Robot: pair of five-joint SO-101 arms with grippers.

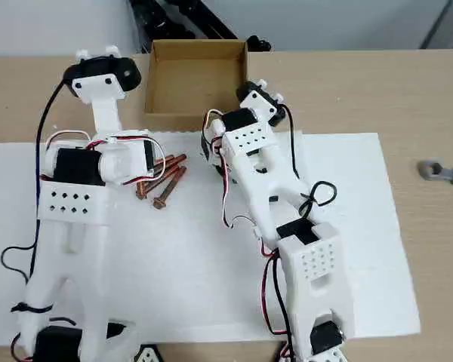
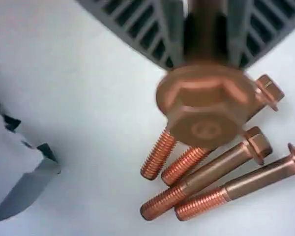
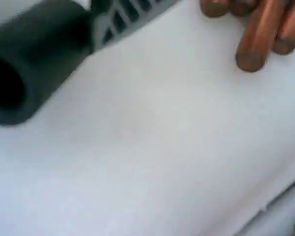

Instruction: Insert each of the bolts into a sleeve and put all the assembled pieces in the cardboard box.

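Observation:
My left gripper (image 1: 146, 169) is shut on a copper bolt (image 2: 204, 105), whose hex head faces the left wrist camera between the ribbed grey fingers (image 2: 137, 29). Under it, several loose copper bolts (image 2: 206, 177) lie side by side on the white foam sheet (image 1: 189, 256); they also show as a small pile (image 1: 164, 178) in the high view. My right gripper (image 1: 211, 143) sits just right of that pile, low over the sheet, shut on a black sleeve (image 3: 24, 73) with its open end towards the camera. The cardboard box (image 1: 197, 74) stands open behind both grippers.
A grey metal tool (image 1: 441, 172) lies on the wooden table at the far right. Cables hang off both arms. A grey-and-white edged part (image 2: 17, 172) is at the side of the left wrist view. Bolt tips (image 3: 253, 34) lie near the sleeve.

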